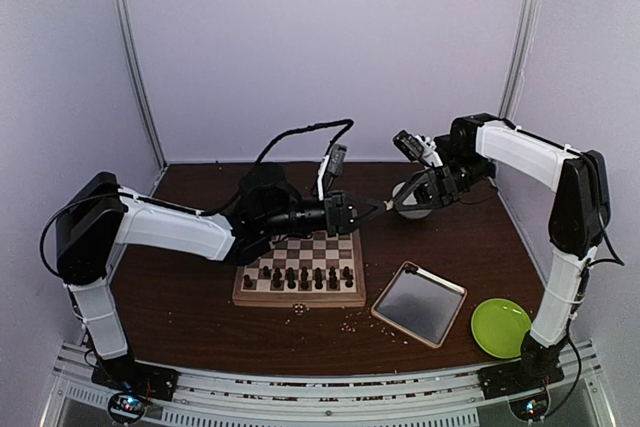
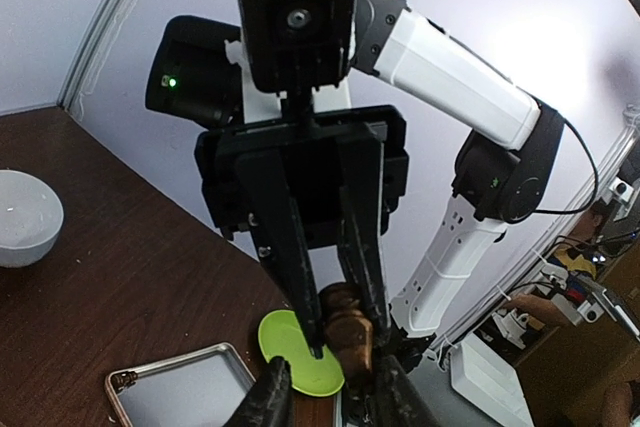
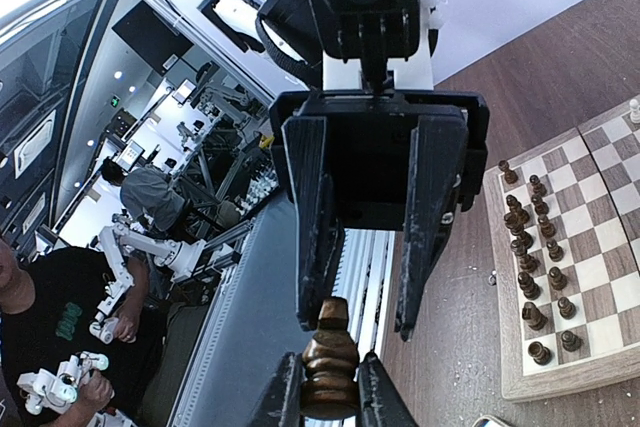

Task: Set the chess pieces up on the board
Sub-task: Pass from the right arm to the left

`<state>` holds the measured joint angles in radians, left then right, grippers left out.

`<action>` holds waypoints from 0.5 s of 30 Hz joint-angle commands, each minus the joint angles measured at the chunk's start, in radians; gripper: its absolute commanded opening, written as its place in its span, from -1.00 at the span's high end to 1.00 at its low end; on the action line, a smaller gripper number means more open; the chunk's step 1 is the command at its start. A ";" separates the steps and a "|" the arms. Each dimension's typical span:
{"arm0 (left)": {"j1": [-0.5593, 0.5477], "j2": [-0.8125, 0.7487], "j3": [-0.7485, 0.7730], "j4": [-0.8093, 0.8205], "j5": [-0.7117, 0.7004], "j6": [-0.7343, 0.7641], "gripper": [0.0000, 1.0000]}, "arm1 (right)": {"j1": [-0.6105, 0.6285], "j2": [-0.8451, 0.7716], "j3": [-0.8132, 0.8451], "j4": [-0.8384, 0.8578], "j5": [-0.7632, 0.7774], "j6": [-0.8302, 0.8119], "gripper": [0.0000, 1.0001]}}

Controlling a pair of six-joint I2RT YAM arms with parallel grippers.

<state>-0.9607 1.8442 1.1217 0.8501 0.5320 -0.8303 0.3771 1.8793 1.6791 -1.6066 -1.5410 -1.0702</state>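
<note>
The two grippers meet tip to tip in the air above the far right corner of the board (image 1: 300, 299). My right gripper (image 3: 328, 397) is shut on the base of a dark brown chess piece (image 3: 330, 362). My left gripper (image 2: 332, 392) is open, its fingers (image 3: 318, 247) standing either side of the top of that piece (image 2: 352, 337) with a gap showing on one side. On the board, dark pieces (image 1: 300, 275) fill the two near rows, seen also in the right wrist view (image 3: 530, 257). A cream piece (image 3: 633, 107) stands at the far end.
A shiny metal tray (image 1: 420, 303) lies right of the board, and a green plate (image 1: 500, 327) lies near the right arm's base. A white bowl (image 2: 25, 217) sits on the table at the back, under the right gripper. Pale crumbs (image 1: 350, 325) are scattered by the board's front edge.
</note>
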 commanded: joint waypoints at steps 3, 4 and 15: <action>0.005 0.026 0.056 0.022 0.050 -0.006 0.54 | -0.011 -0.008 0.021 -0.013 -0.036 -0.012 0.73; 0.005 0.028 0.059 0.026 0.053 -0.006 0.57 | -0.011 -0.007 0.021 -0.013 -0.036 -0.012 0.73; 0.009 0.038 0.073 0.062 0.093 -0.007 1.00 | -0.012 0.008 0.022 -0.013 -0.030 -0.024 0.63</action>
<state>-0.9604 1.8732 1.1633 0.8452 0.5861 -0.8490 0.3683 1.8801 1.6802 -1.6047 -1.5398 -1.0752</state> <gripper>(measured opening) 0.043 0.157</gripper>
